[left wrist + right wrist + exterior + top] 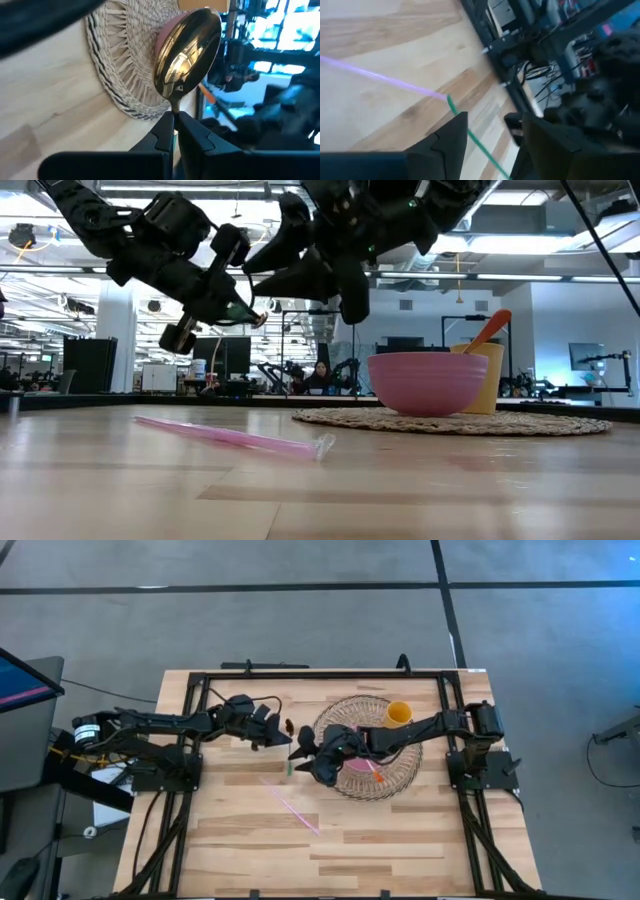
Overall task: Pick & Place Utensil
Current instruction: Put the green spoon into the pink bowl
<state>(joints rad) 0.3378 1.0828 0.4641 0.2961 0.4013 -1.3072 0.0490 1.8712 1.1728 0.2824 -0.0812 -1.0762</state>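
Note:
A spoon with a gold bowl (pixel 187 55) is held above the table by my left gripper (pixel 174 137), which is shut on it just left of the woven mat (pixel 278 732). A thin green stick (pixel 470 132), seemingly the spoon's handle, shows near it in the high view (pixel 289 768). My right gripper (pixel 490 142) is open, reaching over the mat's left edge (pixel 303 752). Its fingers stand on either side of the green stick; touch cannot be told. A pink straw (pixel 292 806) lies flat on the table. My left gripper pinches the spoon between its two fingers at the thin neck (pixel 174 107), just below the gold bowl. It comes at the spoon from the table's left. The spoon is lifted clear of the table, its bowl standing out beyond the fingertips.
A round woven mat (pixel 400 775) lies right of centre, bearing a yellow cup and a pink bowl (pixel 427 383) that holds an orange utensil (pixel 488 330). A black frame (pixel 320 674) runs along the far edge and both sides. Bare wood lies toward the near edge.

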